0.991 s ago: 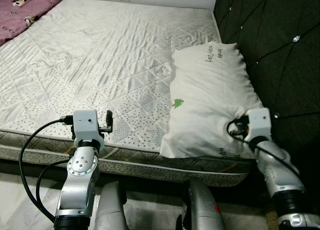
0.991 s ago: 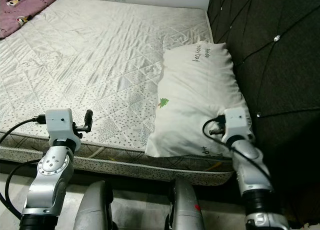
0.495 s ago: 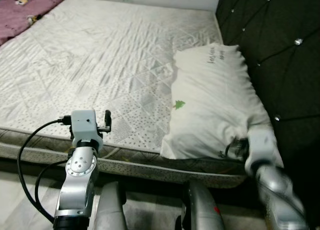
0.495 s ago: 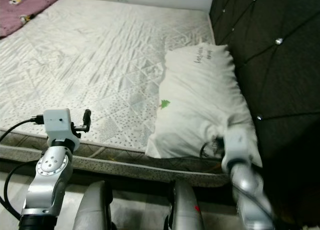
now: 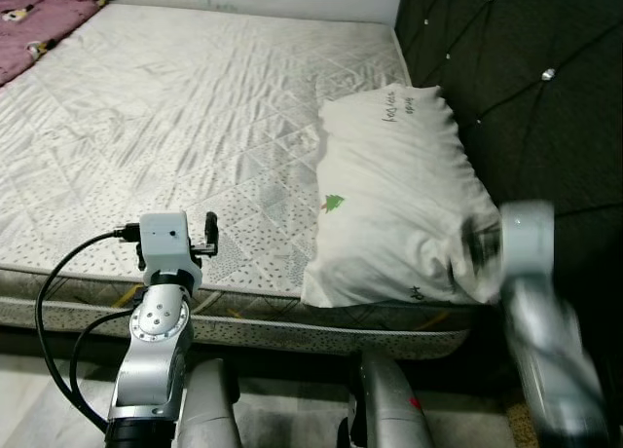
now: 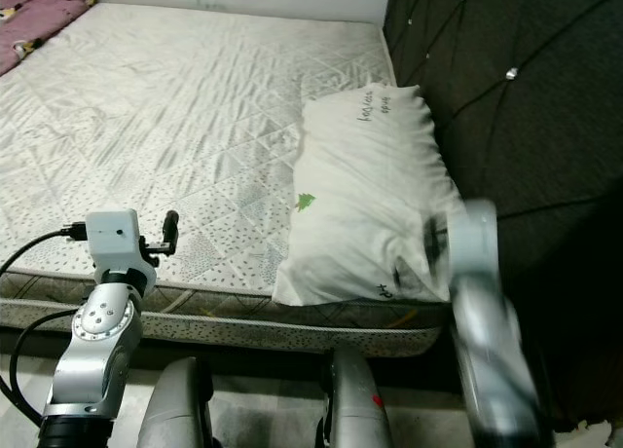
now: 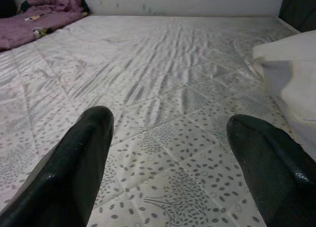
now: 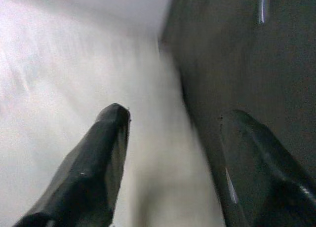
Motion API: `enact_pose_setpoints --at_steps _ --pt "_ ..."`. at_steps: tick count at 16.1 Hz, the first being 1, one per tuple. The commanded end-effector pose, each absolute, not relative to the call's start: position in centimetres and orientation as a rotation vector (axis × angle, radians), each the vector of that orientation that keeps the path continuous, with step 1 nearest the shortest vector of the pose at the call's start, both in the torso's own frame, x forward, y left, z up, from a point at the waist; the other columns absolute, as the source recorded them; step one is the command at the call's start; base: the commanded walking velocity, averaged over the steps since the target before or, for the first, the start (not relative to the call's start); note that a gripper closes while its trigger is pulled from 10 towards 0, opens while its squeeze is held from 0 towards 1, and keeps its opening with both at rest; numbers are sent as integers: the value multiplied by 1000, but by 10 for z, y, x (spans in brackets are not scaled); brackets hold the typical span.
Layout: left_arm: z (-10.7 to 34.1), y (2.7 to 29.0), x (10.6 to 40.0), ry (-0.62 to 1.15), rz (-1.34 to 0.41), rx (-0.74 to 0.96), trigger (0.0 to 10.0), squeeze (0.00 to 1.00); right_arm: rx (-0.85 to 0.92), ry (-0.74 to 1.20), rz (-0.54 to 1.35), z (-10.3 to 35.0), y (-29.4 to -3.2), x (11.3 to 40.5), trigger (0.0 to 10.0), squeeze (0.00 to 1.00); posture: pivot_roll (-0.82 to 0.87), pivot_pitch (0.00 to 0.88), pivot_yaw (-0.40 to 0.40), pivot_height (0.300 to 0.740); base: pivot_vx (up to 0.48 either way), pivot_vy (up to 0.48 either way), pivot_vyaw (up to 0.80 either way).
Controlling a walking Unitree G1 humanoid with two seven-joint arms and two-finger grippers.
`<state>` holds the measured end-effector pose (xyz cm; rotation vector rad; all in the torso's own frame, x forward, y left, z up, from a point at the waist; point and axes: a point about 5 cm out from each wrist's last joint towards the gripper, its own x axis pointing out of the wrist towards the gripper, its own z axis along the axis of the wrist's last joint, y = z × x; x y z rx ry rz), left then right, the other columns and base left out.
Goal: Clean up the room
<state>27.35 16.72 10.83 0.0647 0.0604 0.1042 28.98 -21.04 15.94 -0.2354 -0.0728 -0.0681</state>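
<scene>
We are looking down at one bare quilted mattress (image 5: 195, 107), and one white pillow (image 5: 394, 200) is lying on it at our right, lengthwise against the dark tufted headboard (image 5: 526, 88), its near end reaching the mattress edge. We are judging the pillow to be light, soft and yielding: it is likely to sag and fold wherever we are pinching it, and the smooth cover may be slipping on the filling, so a deep bite on a corner or a bunched fold at the near end looks the surest hold. One purple blanket (image 5: 39, 24) is lying crumpled at the far left corner.

Our two arms are both raised. The right gripper (image 8: 170, 138) is blurring beside the pillow's near end, its fingers spread apart and holding nothing, with pillow on one side and headboard on the other. The left gripper (image 7: 173, 148) is hovering over the mattress's near edge, fingers likewise parted and empty.
</scene>
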Motion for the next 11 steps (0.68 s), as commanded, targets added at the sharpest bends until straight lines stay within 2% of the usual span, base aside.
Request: enact_pose_setpoints --at_steps 1,6,8,11 --pt "108 166 274 62 108 66 10000 0 -220 -45 -26 153 -200 297 10000 1000 72 0 -38 582 0 0 0" --pt "109 171 265 66 135 64 10000 0 -56 222 -14 115 -177 352 10000 1000 132 1 -58 582 0 0 0" --pt "109 173 262 71 146 68 10000 0 95 415 -39 86 -166 356 10000 1000 160 12 -73 582 0 0 0" --pt "109 177 259 78 163 72 10000 0 225 621 -106 52 -169 340 10000 1000 174 9 -83 582 0 0 0"
